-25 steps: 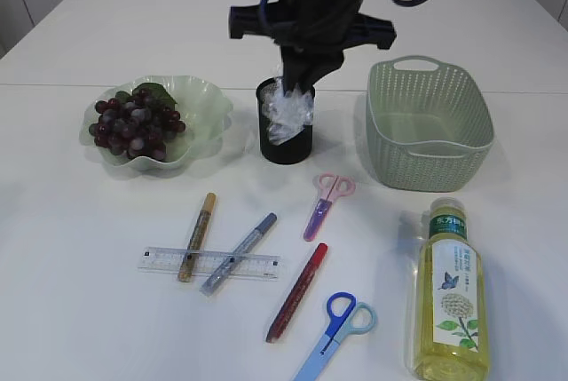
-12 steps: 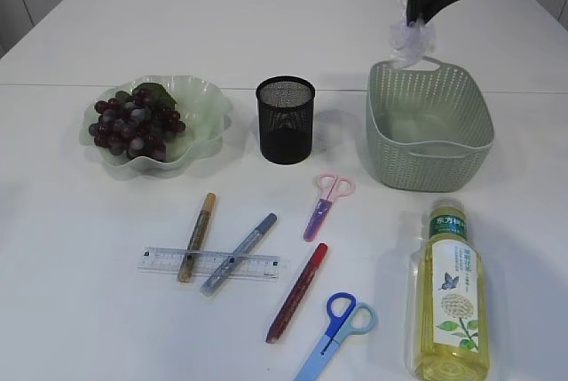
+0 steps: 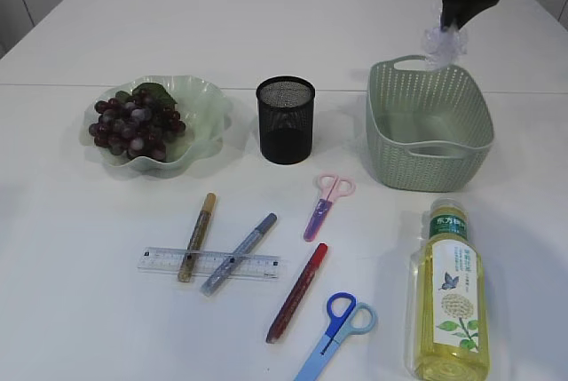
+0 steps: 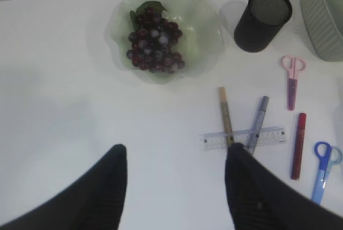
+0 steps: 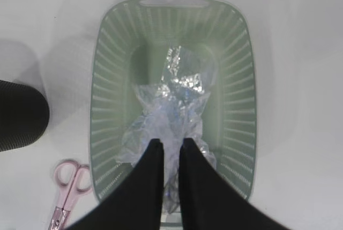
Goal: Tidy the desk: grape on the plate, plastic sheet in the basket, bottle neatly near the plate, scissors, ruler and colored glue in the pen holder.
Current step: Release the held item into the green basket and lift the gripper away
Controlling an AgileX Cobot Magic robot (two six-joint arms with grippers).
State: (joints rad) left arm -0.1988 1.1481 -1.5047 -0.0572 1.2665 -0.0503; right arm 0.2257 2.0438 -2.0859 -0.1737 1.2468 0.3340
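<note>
High over the green basket (image 3: 429, 146) my right gripper (image 3: 451, 19) is shut on the crumpled clear plastic sheet (image 3: 442, 43), which dangles above the far rim. In the right wrist view the sheet (image 5: 171, 112) hangs between the right gripper (image 5: 170, 143) and the basket's inside (image 5: 102, 106). My left gripper (image 4: 176, 152) is open and empty over bare table. Grapes (image 3: 133, 126) lie on the plate (image 3: 204, 106). The bottle (image 3: 450, 297) lies flat at front right. Pink scissors (image 3: 327, 203), blue scissors (image 3: 337, 332), ruler (image 3: 257, 265) and three glue pens (image 3: 297, 292) lie in front of the black pen holder (image 3: 285, 123).
A gold pen (image 3: 197, 234) and a silver pen (image 3: 240, 252) cross over the ruler. The left wrist view shows the same spread: plate (image 4: 206, 31), pen holder (image 4: 262, 23), ruler (image 4: 270, 136). White table stretches on the left and behind.
My right gripper has carried the plastic sheet from in front of the pen holder to the right, to above the basket. The left gripper has not moved.
</note>
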